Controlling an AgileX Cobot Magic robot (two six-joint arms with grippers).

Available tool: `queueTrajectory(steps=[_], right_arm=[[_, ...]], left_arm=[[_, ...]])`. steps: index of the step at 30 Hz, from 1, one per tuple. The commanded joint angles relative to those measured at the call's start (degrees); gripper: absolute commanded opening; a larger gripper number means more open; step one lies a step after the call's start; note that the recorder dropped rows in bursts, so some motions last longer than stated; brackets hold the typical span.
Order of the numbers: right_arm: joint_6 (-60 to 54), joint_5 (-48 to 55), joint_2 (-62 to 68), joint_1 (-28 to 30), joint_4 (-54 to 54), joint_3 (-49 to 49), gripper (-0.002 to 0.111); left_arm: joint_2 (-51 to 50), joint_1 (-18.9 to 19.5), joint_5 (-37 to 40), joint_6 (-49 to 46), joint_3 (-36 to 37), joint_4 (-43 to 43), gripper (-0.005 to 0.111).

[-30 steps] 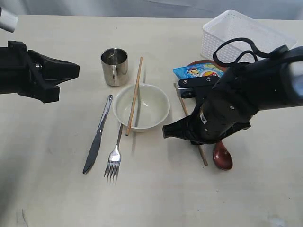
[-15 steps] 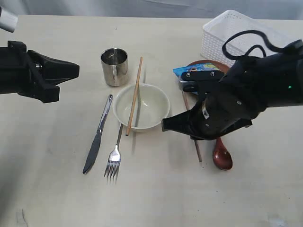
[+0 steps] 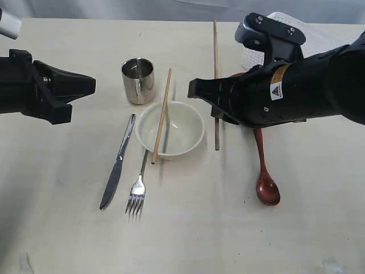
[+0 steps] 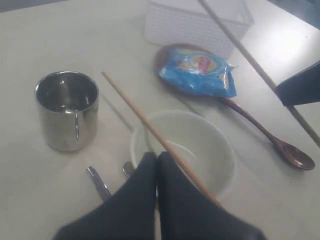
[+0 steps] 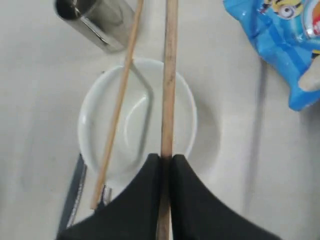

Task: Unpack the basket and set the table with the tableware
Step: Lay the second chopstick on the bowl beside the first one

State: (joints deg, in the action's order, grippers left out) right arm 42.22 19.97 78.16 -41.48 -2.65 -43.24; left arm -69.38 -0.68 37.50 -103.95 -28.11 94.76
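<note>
Chopstick pairing looks like the step in hand: the right hand point(image 5: 166, 161) pinches one stick point(image 3: 215, 57) raised above the tabletop point(image 3: 68, 171) just right of the bowl point(image 3: 171, 128), whose rim bears its mate point(image 3: 162, 114), so the next move calls for lowering it parallel without knocking that one off. Left hand point(image 4: 156, 160), pressed together, hovers by the cup point(image 3: 138, 80); spoon point(image 3: 263, 171), bag point(image 4: 200, 70) on the plate point(image 4: 165, 55) and basket point(image 4: 195, 25) lie beyond, knife point(image 3: 117, 165) and fork point(image 3: 137, 188) left of the bowl, none seeming in the way.

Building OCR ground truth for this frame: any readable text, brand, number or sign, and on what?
Snack bag: red-and-yellow logo and cartoon figure, lettering too blurred to read.
Sticker on the right arm: warning triangle; its print too small to read.
Cup, bowl, basket: no markings seen.
</note>
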Motion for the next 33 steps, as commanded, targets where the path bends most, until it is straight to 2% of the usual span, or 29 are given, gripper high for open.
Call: queueTrajectory(steps=[1,9,17,33], right_arm=[[-0.22,-4.66,0.74,-1.9,4.92,-0.05,0.0],[5.11,-15.63,8.01,-4.53,6.73,0.05,0.0],[7.69,-17.27,15.29,-4.57,7.56,0.05,0.0],[6.72,-12.96,15.68,-4.97,7.66,0.05,0.0]], left_arm=[[-0.02,0.14,0.15,-0.3,0.34,-0.02,0.0],[-0.02,0.14,0.15,-0.3,0.34,-0.02,0.0],[-0.02,0.14,0.15,-0.3,0.34,-0.02,0.0],[-0.02,0.14,0.15,-0.3,0.34,-0.02,0.0]])
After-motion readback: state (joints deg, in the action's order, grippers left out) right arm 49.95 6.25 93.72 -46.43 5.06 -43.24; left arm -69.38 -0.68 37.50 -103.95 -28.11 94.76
